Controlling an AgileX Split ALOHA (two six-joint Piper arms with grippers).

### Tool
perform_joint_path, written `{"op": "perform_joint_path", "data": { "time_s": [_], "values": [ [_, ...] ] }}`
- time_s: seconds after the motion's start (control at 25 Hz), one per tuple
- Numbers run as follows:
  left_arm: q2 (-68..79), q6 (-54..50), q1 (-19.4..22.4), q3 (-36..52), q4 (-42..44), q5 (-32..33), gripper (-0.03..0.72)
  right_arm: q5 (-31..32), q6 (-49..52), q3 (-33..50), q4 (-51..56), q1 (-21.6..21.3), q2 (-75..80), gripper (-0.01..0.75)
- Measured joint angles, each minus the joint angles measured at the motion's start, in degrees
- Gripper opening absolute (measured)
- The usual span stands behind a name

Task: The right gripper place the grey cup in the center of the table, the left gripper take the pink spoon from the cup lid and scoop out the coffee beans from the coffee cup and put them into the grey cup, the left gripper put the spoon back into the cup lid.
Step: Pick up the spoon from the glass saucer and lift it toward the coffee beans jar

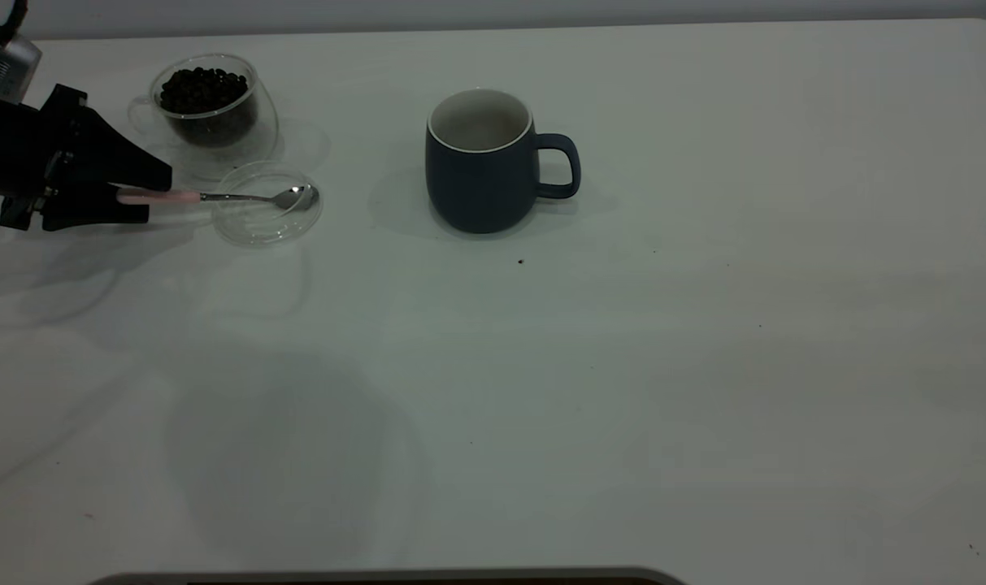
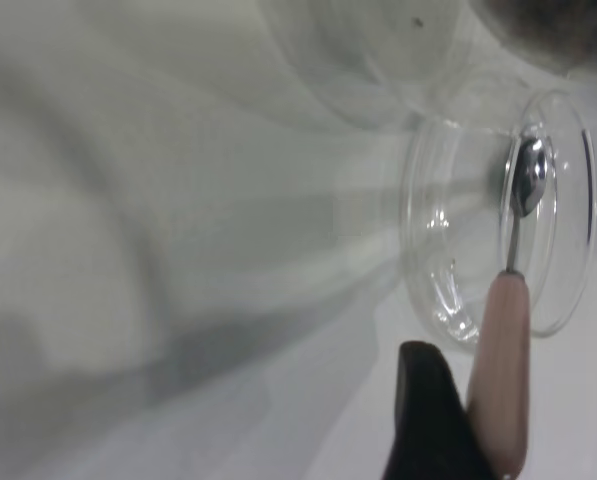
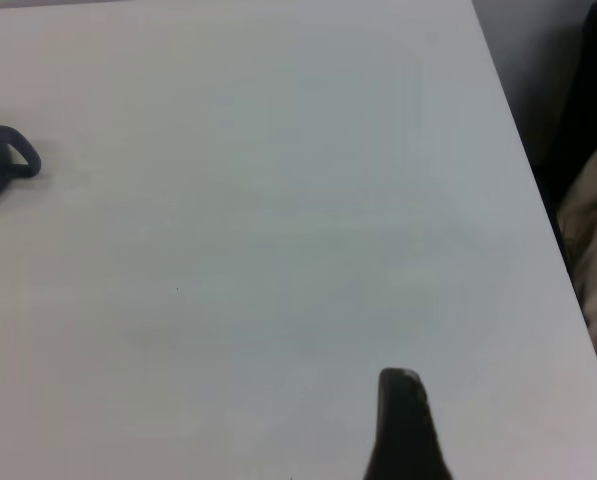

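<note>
Left tool (image 1: 139, 193) closing on the pink spoon (image 1: 216, 196), bowl resting in the cup lid (image 1: 267, 223); right tool (image 3: 403, 420), can't tell.

Coffee cup (image 1: 206, 106) just behind cup lid (image 1: 267, 205).

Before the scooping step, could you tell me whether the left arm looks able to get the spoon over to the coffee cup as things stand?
Probably yes: the left gripper is closing on the pink spoon, and the coffee cup stands open just behind the cup lid.
</note>
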Motion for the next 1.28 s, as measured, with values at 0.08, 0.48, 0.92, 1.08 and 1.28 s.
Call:
{"op": "perform_joint_path", "data": {
  "time_s": [0.08,0.48,0.92,1.08,1.28],
  "values": [
    [0.0,-0.3,0.0,0.0,0.2,0.0,0.479,0.0,0.0,0.0,0.0,0.0,0.0,0.565],
    [0.0,-0.6,0.0,0.0,0.2,0.0,0.337,0.0,0.0,0.0,0.0,0.0,0.0,0.565],
    [0.0,-0.7,0.0,-0.1,0.0,3.9,0.139,0.0,0.0,0.0,0.0,0.0,0.0,0.565],
    [0.0,-2.3,0.0,-0.1,0.3,5.9,0.137,0.0,0.0,0.0,0.0,0.0,0.0,0.565],
    [-0.2,-3.7,0.3,-0.1,1.2,11.5,0.136,0.0,0.0,0.0,0.0,0.0,0.0,0.565]
  ]
}}
